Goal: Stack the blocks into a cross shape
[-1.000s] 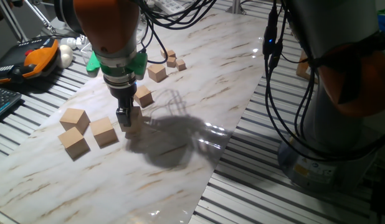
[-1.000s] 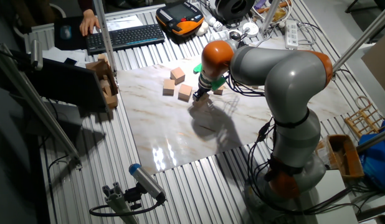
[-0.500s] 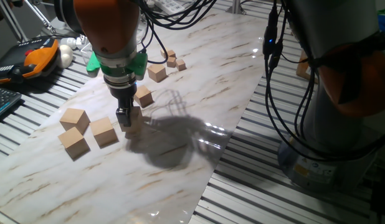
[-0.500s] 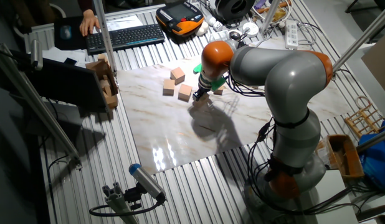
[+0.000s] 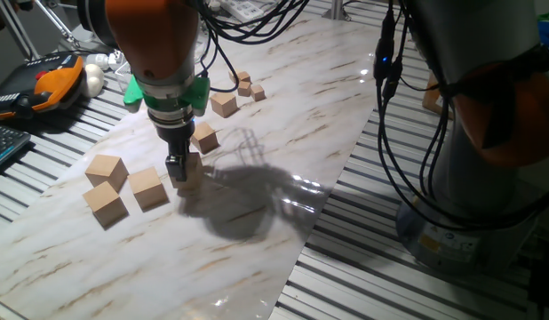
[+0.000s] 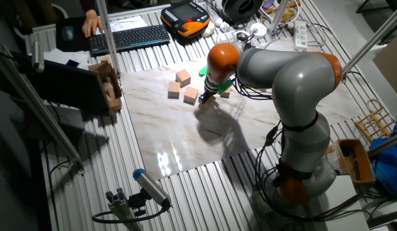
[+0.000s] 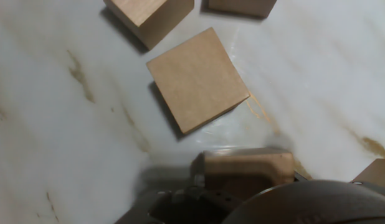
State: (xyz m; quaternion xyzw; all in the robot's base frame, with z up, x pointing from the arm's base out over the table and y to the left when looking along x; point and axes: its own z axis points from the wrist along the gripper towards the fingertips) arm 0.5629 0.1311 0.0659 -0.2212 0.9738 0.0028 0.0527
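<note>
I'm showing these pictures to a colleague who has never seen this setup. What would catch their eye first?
Probably the big orange-and-grey arm reaching over the marble-patterned table, its gripper down at the surface on a large wooden block. Just to that block's left in this fixed view sit three more large blocks in a loose cluster, with smaller cubes scattered farther back.

Keyboard [image 6: 129, 38] and orange pendant [image 6: 185, 15] lie beyond the marble board [image 6: 179, 138]
</note>
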